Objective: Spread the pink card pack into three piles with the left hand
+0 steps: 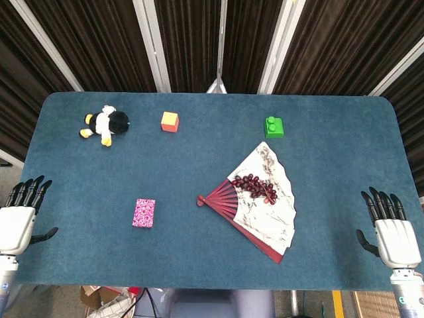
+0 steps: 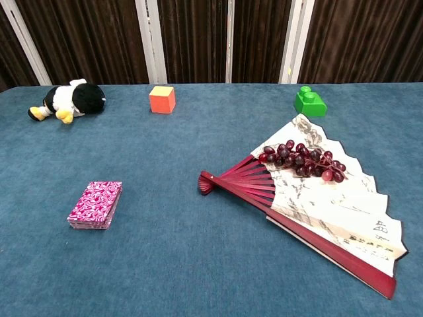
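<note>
Honestly, nothing of the job is done from where I sit: the pink card pack (image 1: pixel 144 212) lies as one squared stack on the blue table (image 1: pixel 212 265), on my left-front side, and I see no second or third pile anywhere. My left hand (image 1: pixel 18 217) sits at the table's near-left edge, palm down with its fingers apart and holding nothing, well apart from the pack. My right hand (image 1: pixel 391 228) mirrors it at the near-right edge, fingers likewise spread and empty; neither hand appears in the chest view. Just right of the pack is the open paper fan (image 1: pixel 260 200) with a bunch of dark grapes (image 1: pixel 254 186) resting on it, near enough that I would mind it when moving in. Along the far side lie the penguin plush (image 1: pixel 106 124), the orange cube (image 1: pixel 169 121) and the green block (image 1: pixel 274 126), all well clear. All of it is left, I judge: reaching over, lifting off part of the stack, and setting down three piles on the bare cloth around it.
</note>
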You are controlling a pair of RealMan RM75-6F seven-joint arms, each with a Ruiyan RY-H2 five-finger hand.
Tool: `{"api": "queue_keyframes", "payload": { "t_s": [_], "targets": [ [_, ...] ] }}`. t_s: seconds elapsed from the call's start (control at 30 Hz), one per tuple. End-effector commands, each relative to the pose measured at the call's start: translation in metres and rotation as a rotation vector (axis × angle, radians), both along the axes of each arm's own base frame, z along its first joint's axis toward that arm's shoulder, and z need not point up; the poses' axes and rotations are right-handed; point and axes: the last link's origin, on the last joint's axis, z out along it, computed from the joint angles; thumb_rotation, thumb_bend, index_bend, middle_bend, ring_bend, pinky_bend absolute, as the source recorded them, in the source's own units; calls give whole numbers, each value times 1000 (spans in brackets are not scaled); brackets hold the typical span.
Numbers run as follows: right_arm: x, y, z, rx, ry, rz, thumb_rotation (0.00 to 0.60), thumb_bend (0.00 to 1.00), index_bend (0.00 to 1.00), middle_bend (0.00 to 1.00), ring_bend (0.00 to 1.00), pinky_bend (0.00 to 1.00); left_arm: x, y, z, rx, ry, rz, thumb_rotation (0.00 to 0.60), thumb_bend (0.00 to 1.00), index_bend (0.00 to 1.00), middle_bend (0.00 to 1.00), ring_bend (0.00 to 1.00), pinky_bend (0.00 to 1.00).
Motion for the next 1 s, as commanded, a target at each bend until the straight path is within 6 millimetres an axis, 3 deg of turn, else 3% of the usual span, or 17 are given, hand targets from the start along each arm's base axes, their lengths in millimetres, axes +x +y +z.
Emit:
{"api": "queue_keyframes", "payload": {
  "t_s": [0.03, 0.33, 0.57, 0.73, 1.0],
  "targets": [
    [0, 0, 0, 0, -1, 0, 600, 366, 0, 0, 0, 51, 0, 0, 0, -1, 0, 2, 600, 51, 0, 0, 0, 0],
    [0, 1, 1, -4, -4, -3, 600, 367, 0, 0, 0, 51, 1, 3, -4, -24, 12, 3, 600, 51, 0, 0, 0, 0],
    [0, 1, 0, 0, -10, -2, 600, 366, 0, 0, 0, 51, 21, 20, -13, -92, 22, -9, 600, 51, 2, 0, 0, 0],
    [0, 0, 1, 2, -14, -3, 600, 367, 0, 0, 0, 51, 42, 35, -34, -206, 7, 12, 600, 85, 53, 0, 0, 0],
    [1, 0, 0, 6, -17, 3, 600, 366, 0, 0, 0, 51, 76, 61, -83, -354, 27, 39, 600, 113, 123, 0, 0, 0]
  ]
}}
